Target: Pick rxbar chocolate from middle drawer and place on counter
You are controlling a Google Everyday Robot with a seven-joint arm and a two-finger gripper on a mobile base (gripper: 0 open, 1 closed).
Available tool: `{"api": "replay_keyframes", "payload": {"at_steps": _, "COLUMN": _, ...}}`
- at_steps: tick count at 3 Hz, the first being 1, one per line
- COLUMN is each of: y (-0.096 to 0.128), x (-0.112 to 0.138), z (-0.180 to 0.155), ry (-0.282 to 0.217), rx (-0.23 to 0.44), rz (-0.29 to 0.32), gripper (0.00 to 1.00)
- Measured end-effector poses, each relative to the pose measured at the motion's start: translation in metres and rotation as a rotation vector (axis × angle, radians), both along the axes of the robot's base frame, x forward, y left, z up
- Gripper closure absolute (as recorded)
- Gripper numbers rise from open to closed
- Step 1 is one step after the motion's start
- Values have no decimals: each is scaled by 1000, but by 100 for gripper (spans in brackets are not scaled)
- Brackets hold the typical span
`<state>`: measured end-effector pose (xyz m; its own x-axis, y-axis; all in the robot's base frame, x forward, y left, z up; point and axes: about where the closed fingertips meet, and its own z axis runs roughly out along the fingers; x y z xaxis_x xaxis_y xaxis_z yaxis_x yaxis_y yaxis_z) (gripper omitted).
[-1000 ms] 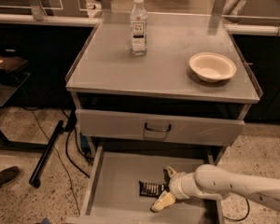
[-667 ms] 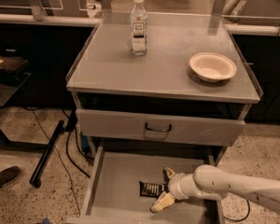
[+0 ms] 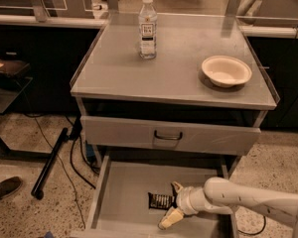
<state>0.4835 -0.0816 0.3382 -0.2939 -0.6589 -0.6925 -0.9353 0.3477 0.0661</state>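
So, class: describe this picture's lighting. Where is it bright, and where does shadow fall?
Camera view: the flat grey metal counter is evenly lit, with a soft sheen; deep shadow fills the gap beneath it; the shallow grey middle drawer is dimmer, yet the dark-wrapped rxbar chocolate and the open gripper at its image-right end show clearly.

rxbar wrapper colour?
Dark brown-black, pale lettering; camera view. The rxbar chocolate lies in the middle drawer, at the open pincer.

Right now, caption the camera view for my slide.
Open tool brackets the end of the dark-wrapped rectangular snack bar in the wide shallow grey metal drawer.
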Motion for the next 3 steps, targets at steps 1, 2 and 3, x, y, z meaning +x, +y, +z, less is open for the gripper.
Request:
{"api": "replay_keyframes", "payload": {"at_steps": 1, "y": 1, "x": -1, "z": -1, "ry": 3, "rx": 2, "rz": 3, "gripper": 11}}
{"api": "replay_keyframes", "payload": {"at_steps": 2, "y": 1, "x": -1, "z": -1, "ry": 3, "rx": 2, "rz": 3, "gripper": 34}}
{"api": "replay_keyframes", "payload": {"at_steps": 3, "y": 1, "x": -1, "z": -1, "ry": 3, "rx": 2, "rz": 3, "gripper": 58}}
